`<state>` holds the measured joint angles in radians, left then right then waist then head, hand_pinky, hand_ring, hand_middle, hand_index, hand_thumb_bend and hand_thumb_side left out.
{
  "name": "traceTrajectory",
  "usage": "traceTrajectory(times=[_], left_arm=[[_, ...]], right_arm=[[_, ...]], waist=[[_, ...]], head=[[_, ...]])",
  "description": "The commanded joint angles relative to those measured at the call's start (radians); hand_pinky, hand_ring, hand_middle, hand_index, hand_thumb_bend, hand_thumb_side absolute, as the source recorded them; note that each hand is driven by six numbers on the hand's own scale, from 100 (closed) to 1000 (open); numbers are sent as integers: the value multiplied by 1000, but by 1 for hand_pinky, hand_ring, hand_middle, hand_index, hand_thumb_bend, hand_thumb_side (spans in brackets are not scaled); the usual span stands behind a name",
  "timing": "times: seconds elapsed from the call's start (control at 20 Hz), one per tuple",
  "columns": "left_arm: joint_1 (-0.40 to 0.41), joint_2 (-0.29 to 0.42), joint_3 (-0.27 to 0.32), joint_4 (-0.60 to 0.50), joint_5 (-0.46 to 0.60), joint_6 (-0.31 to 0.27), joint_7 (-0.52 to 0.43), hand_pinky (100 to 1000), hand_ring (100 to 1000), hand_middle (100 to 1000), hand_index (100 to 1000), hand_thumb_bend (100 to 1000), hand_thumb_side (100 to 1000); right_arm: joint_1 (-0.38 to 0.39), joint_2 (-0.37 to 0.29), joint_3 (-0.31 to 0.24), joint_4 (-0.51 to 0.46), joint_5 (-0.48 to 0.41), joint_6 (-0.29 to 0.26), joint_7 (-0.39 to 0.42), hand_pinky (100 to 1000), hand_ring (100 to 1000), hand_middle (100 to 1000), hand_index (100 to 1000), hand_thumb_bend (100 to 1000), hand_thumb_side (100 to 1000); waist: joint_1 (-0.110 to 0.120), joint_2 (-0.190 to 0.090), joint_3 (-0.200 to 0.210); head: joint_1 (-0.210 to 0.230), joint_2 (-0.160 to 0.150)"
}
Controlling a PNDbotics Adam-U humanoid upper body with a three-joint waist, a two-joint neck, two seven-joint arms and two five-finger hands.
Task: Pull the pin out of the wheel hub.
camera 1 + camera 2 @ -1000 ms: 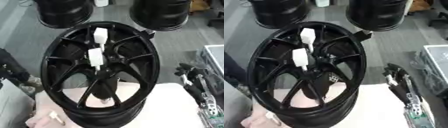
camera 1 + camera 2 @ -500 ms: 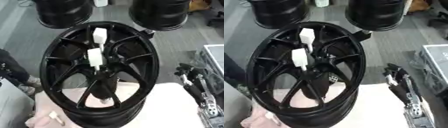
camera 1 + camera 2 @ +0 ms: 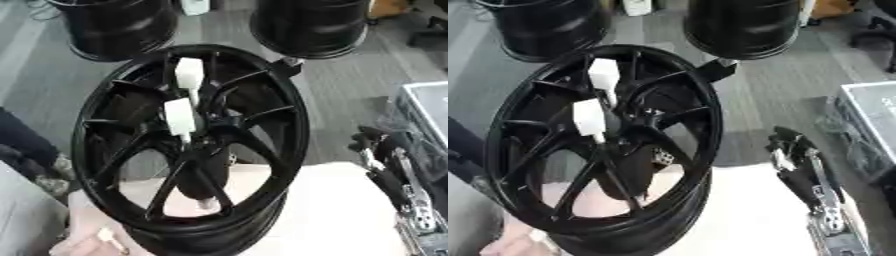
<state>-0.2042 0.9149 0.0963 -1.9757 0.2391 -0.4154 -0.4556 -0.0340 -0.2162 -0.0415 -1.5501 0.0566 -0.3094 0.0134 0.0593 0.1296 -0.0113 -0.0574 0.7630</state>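
In the left eye view, the hub [image 3: 192, 150] stood upright on the desk [image 3: 332, 210], face turned toward us. Two white pins showed on it: the upper pin [image 3: 189, 74] among the spokes near the rim, the lower pin [image 3: 179, 116] close to the centre, one just above the other. Our right hand [image 3: 389, 167] hung at the right edge, well apart from the hub, fingers relaxed and pointing up, with nothing in it. Our left hand did not show here (the dark shapes at the left edge we could not make out). We judged the task barely begun: the reach had only just started.

In the right eye view, the hub sat further left, and the right hand [image 3: 798, 167] showed more plainly, idle and empty beside the rim's right side, not touching it. Both pins were seated in the spokes. At the lower left corner a loose white pin lay near the hub's base; whether it touched the hub we could not tell. The next move, we judged, called for bringing a hand across to a pin, pinching it, and drawing it straight outward.
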Motion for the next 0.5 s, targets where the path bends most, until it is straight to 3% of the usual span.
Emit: traceTrajectory(times=[0.05, 0.25, 0.5], left_arm=[[-106, 178, -98, 27, -55, -72, -15, 726, 626, 675, 834, 620, 530], [-304, 158, -265, 97, -159, -106, -102, 718, 634, 687, 836, 667, 558], [-488, 17, -437, 205, -319, -130, -250, 715, 640, 693, 837, 673, 567]], right_arm=[[-8, -26, 8, -5, 4, -2, 9, 768, 662, 666, 804, 100, 511], [-12, -30, 12, -1, 0, -1, 13, 768, 662, 666, 805, 100, 512], [-14, -34, 13, 0, -5, -2, 18, 768, 662, 666, 804, 100, 512]], waist=[[5, -20, -11], [12, -25, -29], [16, -30, -39]], head=[[13, -7], [14, -13], [11, -14]])
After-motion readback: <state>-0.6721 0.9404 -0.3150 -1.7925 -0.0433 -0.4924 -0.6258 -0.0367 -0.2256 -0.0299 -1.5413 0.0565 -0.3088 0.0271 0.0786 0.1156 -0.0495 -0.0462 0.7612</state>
